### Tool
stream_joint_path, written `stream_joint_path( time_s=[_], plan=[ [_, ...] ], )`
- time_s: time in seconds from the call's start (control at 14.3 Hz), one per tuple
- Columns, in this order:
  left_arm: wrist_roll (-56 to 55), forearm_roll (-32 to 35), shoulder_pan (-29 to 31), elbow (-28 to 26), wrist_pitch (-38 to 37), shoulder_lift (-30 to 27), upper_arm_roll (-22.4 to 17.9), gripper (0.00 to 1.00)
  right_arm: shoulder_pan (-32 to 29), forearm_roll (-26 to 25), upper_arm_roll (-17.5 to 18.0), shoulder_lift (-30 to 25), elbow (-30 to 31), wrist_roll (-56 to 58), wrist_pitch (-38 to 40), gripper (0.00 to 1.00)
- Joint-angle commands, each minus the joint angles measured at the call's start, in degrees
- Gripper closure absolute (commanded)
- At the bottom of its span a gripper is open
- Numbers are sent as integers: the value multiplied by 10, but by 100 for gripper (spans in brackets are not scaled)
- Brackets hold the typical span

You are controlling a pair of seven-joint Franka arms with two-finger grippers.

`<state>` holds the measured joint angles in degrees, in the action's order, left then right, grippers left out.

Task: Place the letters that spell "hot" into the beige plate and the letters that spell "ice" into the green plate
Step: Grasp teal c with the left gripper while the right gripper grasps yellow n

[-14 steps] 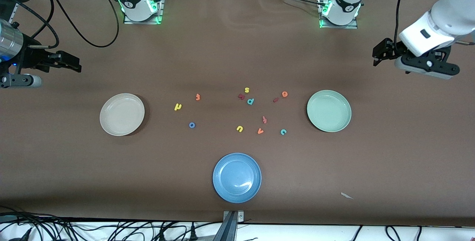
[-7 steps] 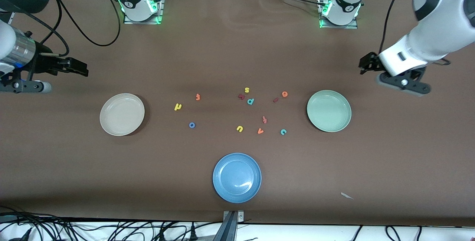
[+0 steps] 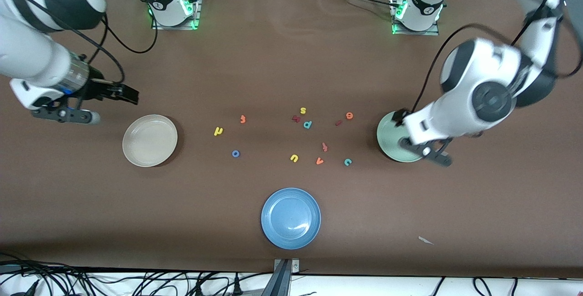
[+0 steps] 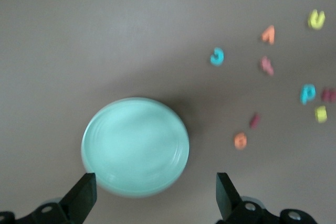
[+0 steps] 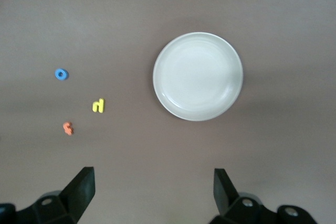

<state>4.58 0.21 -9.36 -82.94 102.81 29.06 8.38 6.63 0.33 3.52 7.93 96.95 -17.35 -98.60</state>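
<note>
While hovering over the green plate (image 3: 391, 139) — round, shallow, raised rim — left gripper (image 4: 152, 200) spread wide, holding nothing. Right gripper (image 5: 152, 198) likewise parted, over bare brown table (image 3: 282, 59) beside the beige plate (image 3: 150, 140). Between plates, scattered on the table: yellow "h" (image 3: 218, 130), orange "t" (image 3: 242, 119), blue ring "o" (image 3: 235, 153); bar-like "i" (image 3: 338, 122), orange "e" (image 3: 349, 115), teal "c" (image 3: 347, 162).

The scattered letters (image 3: 296, 137) lie between the two plates, beige plate (image 3: 150, 140) and green plate (image 3: 391, 136).
</note>
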Motion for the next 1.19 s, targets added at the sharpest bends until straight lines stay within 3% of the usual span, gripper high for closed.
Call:
stream_joint_path(
  time_s=[0.0,0.56,0.77,0.91,1.12],
  plan=[
    [-65,-12,-10,52,46,74,-3,0,-1,4,22,-12,70,-45,-79,0],
    [-292,-12,-48,52,137,137,-2,1,1,4,88,20,242,-171,-334,0],
    [-337,-12,-57,52,165,162,-2,2,23,0,94,73,246,-221,-395,0],
    [-417,-8,-67,52,180,181,-2,11,30,0,94,105,244,-222,-425,0],
    [-478,-19,-62,52,201,193,-2,12,39,-4,93,144,239,-222,-449,0]
  ],
)
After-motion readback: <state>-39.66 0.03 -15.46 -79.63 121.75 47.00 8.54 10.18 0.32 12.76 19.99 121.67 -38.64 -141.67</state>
